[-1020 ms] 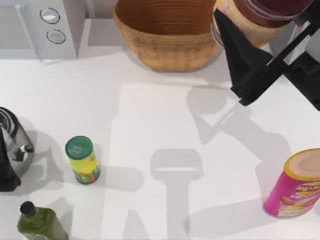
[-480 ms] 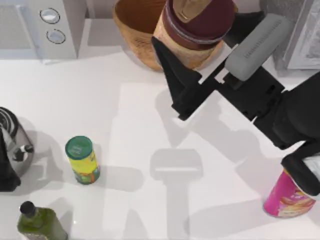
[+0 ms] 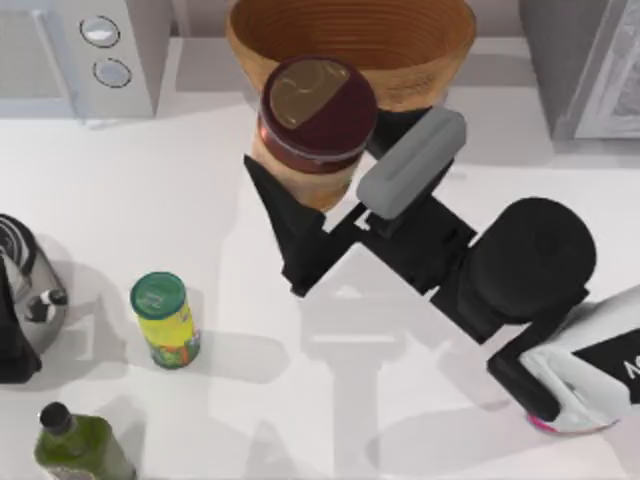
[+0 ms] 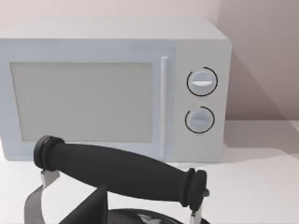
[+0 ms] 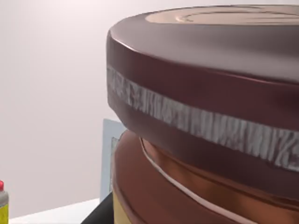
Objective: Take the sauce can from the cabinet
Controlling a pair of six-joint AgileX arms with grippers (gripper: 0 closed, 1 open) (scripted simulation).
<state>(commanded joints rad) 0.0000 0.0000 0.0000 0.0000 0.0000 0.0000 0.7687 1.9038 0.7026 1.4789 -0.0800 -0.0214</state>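
Observation:
The sauce can [image 3: 316, 112], maroon-topped with a tan patch and tan-orange sides, hangs above the table just in front of the basket. My right gripper [image 3: 335, 175] is shut on it, one black finger on its near side and another on its right. The right wrist view looks close onto the can's maroon rim [image 5: 201, 98]. The cabinet [image 3: 552, 62], grey-sided with a white framed door [image 3: 622, 85], stands at the back right, well clear of the can. My left gripper [image 4: 88, 212] is parked at the table's left edge above a kettle.
A wicker basket [image 3: 400, 40] sits at the back centre and a white microwave [image 3: 130, 60] at the back left. A green-lidded yellow can [image 3: 165, 320], a green bottle [image 3: 78, 448] and a kettle [image 3: 25, 290] stand on the left. A pink canister [image 3: 545, 425] peeks from under my right arm.
My right gripper has carried the sauce can away from the cabinet, leftward across the basket and toward the table's middle. The left arm has not moved.

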